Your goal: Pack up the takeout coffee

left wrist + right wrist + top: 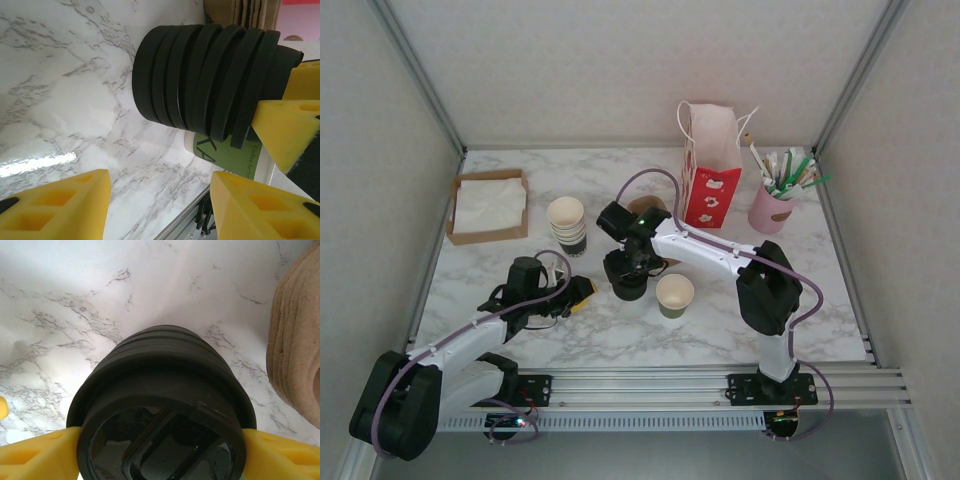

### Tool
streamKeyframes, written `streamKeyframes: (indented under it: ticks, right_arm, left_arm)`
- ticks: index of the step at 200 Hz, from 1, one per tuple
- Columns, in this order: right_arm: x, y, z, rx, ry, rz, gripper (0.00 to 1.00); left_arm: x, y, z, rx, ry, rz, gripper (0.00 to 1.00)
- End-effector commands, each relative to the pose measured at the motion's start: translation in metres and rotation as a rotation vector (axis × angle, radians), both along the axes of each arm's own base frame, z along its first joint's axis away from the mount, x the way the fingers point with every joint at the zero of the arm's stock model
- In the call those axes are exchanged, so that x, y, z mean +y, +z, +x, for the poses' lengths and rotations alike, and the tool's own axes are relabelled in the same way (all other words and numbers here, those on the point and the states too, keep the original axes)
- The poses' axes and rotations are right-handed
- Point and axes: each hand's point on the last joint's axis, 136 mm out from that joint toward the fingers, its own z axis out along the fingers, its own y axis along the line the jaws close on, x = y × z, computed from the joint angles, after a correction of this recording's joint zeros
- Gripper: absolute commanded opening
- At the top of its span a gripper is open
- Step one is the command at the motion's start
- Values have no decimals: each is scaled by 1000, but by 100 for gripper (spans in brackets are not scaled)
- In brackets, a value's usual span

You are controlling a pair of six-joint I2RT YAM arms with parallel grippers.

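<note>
The takeout coffee cup [674, 295], a single small paper cup with a green band, stands without a lid in the middle of the table; its green side [225, 157] shows behind the lids. Just left of it is a squat stack of black lids [625, 283], also [200, 85]. My right gripper [627, 265] hangs over that stack. Its yellow fingers [37, 455] press both sides of the top lid [160, 405]. My left gripper [578, 293] lies low to the left of the stack, and it [157, 210] is open with only marble between its fingers.
A stack of lidless cups [567, 225] stands behind the left gripper. Brown sleeves [645, 208] lie behind the lids. A red and white paper bag [710, 175] and a pink utensil holder [772, 205] are at the back right, a napkin tray [488, 205] at the back left.
</note>
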Motion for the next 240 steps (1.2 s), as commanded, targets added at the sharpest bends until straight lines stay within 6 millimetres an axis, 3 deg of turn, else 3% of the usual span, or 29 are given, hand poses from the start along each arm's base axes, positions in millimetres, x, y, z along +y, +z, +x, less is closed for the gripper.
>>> streamKeyframes:
  ticks: [1, 120, 169, 240]
  right_arm:
    - [2, 5, 2, -9, 5, -14, 76]
    - [7, 8, -5, 9, 16, 13, 73]
    - [8, 6, -6, 20, 16, 17, 73]
    - [10, 4, -8, 34, 23, 23, 72]
  left_arm:
    - [1, 1, 2, -24, -6, 3, 55]
    - [-13, 26, 15, -81, 16, -173, 52]
    - [-19, 24, 16, -74, 4, -248, 41]
    - [-24, 19, 15, -64, -27, -262, 43]
